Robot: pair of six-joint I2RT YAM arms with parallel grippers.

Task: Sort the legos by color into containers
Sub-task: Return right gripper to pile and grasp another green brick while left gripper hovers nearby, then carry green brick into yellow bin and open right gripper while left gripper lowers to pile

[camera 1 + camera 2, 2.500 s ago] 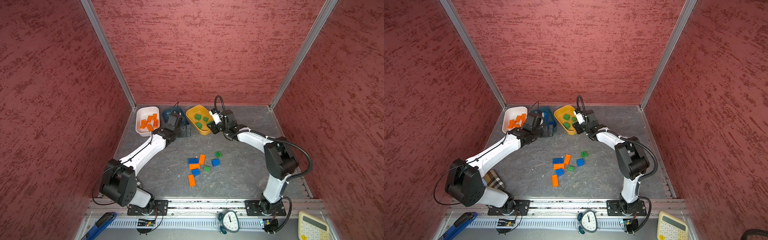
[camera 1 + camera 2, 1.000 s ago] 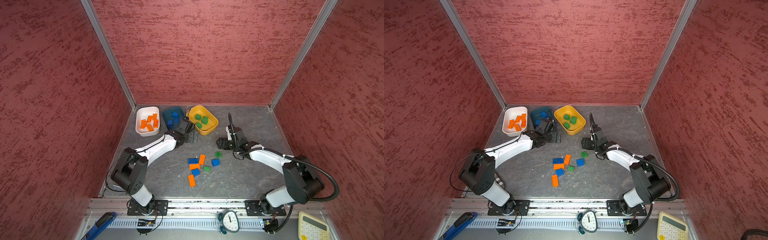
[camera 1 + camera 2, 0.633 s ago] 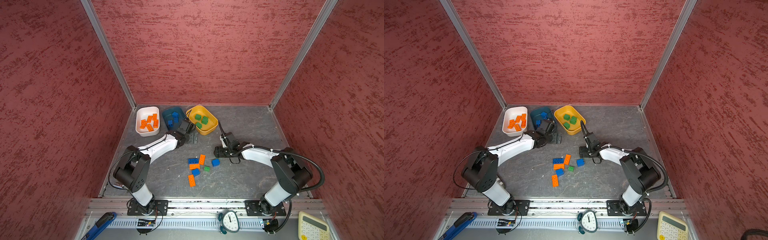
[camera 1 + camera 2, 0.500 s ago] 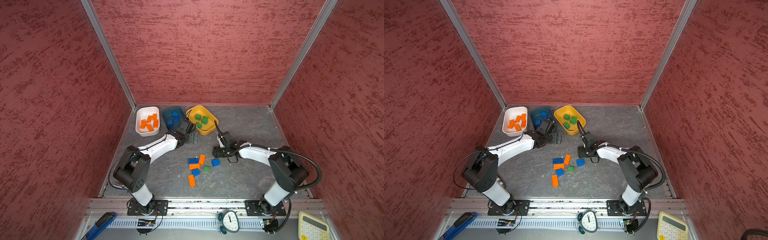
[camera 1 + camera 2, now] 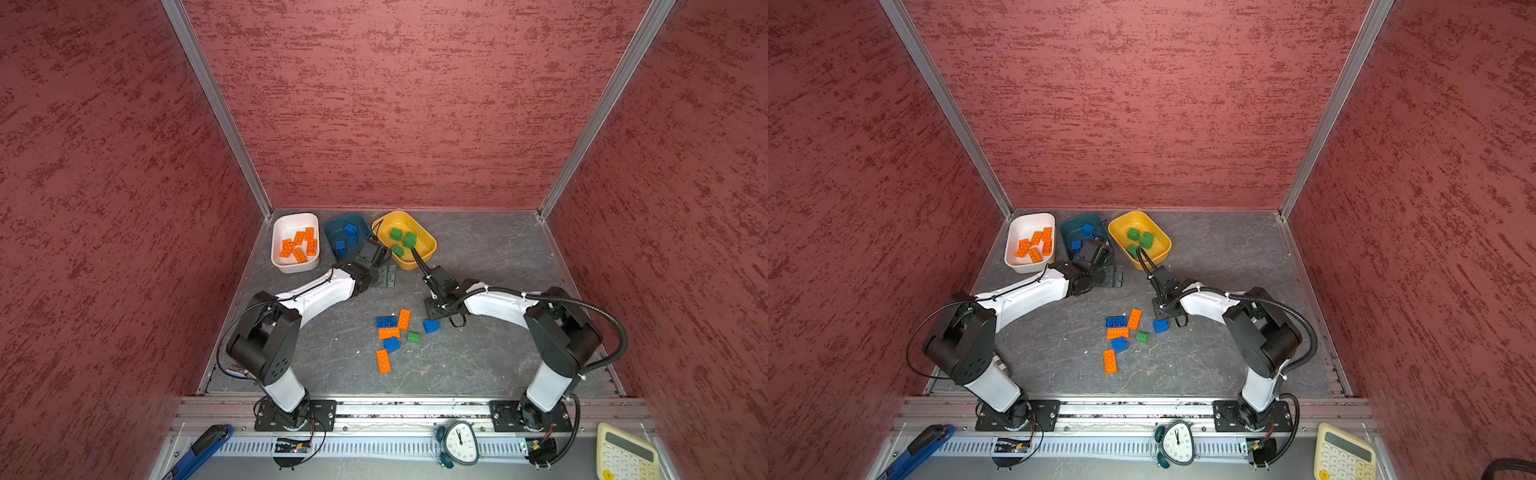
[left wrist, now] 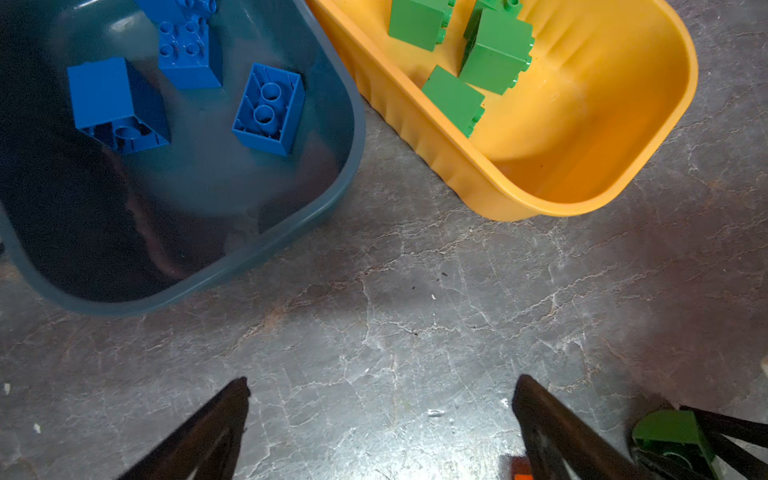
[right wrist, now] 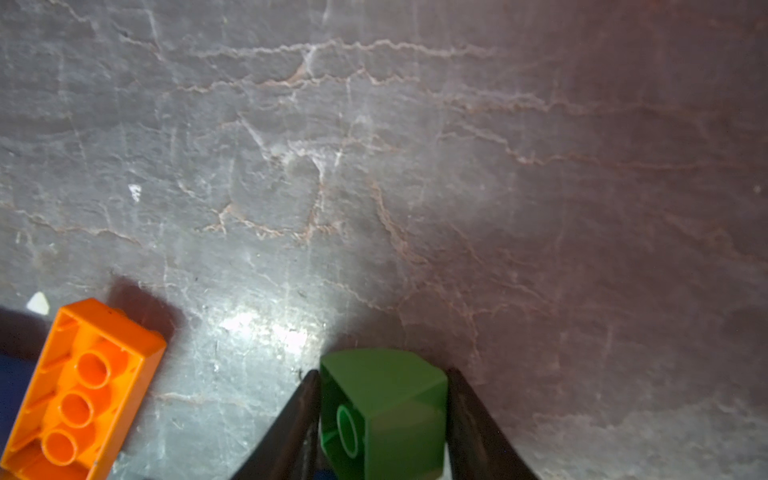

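Pinching a square green brick in the right gripper, snug on both sides, at the far-right edge of the loose pile. Just needs hauling far and slightly left into the yellow tub. Got the left gripper gaping wide, empty, sitting nearer that tub.

The table looks like grey stone, veined and faintly shiny. The yellow tub and teal tub are glossy plastic, the yellow one ribbed. The green brick and orange brick are smooth plastic. The walls look rough and matt. The rail is bare metal.
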